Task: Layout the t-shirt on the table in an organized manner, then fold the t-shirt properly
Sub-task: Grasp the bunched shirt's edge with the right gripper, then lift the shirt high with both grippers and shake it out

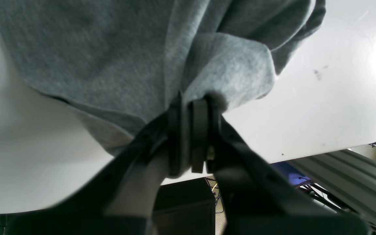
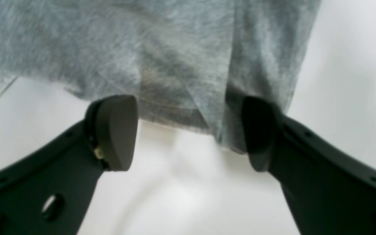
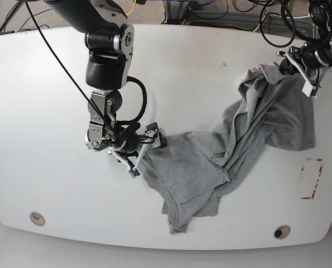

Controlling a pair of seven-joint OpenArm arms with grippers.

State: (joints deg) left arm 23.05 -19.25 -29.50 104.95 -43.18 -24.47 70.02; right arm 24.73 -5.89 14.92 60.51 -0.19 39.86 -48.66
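the soft heather-grey cotton t-shirt [image 3: 233, 151] sprawls crumpled across the glossy white table [image 3: 43, 84], its far corner pinched tight by the left gripper [image 1: 194, 101] for spreading, while the right gripper [image 2: 188, 130] gapes wide, empty, at its opposite edge.

Robot lab: cables [image 3: 278, 25], taped table [image 3: 43, 84]

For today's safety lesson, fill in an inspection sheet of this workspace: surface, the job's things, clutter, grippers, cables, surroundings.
Surface: white table, red tape mark, two grommet holes.
Job's things: grey t-shirt crumpled, unfolded, stretched diagonally.
Clutter: nothing seen.
Grippers: left gripper jaws shut on the t-shirt's edge; right gripper jaws open, cloth edge between them.
Cables: black cable along the right arm; bundles behind the table.
Surroundings: floor and frame parts beyond the table edge.
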